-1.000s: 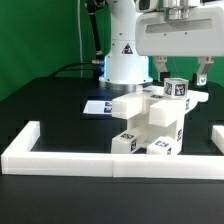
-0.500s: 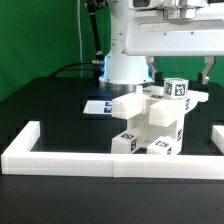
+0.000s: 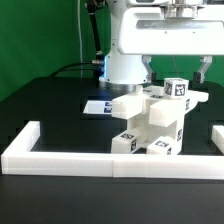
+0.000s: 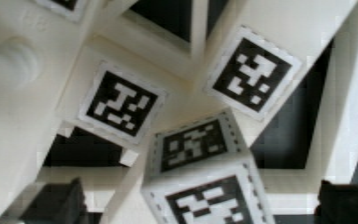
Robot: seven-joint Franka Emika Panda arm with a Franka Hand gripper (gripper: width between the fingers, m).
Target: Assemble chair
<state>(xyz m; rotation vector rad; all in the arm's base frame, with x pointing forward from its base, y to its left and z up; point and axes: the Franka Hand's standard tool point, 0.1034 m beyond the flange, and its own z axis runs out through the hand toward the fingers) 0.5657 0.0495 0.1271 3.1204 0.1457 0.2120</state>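
A matte black table [image 3: 50, 110] fills the exterior view, with a green backdrop [image 3: 40, 30] behind it on that view's left and the arm's white base [image 3: 125, 65] standing at the back; a long low white border rail [image 3: 60, 160] runs along the front edge and turns back at the exterior view's left, and a second short length of it shows at the far right; the marker board [image 3: 97, 107] lies flat on the table just in front of the base

The chair [image 3: 160, 125] is in pieces, gathered in one white pile right of centre, just behind the rail; the pile climbs from low tagged blocks at the front up to a tagged cube at its top, so its long line runs from front and low to back and high; a flat slab juts from it toward the exterior view's right, and most tags face the front; the wrist view shows the same white parts [image 4: 123, 100] close up, tags tilted at several angles

The gripper [image 3: 182, 72] hangs directly over the top cube, jaws spread wide; its dark fingers [image 3: 160, 70] stand one on each side of the cube, apart from it, grasping nothing
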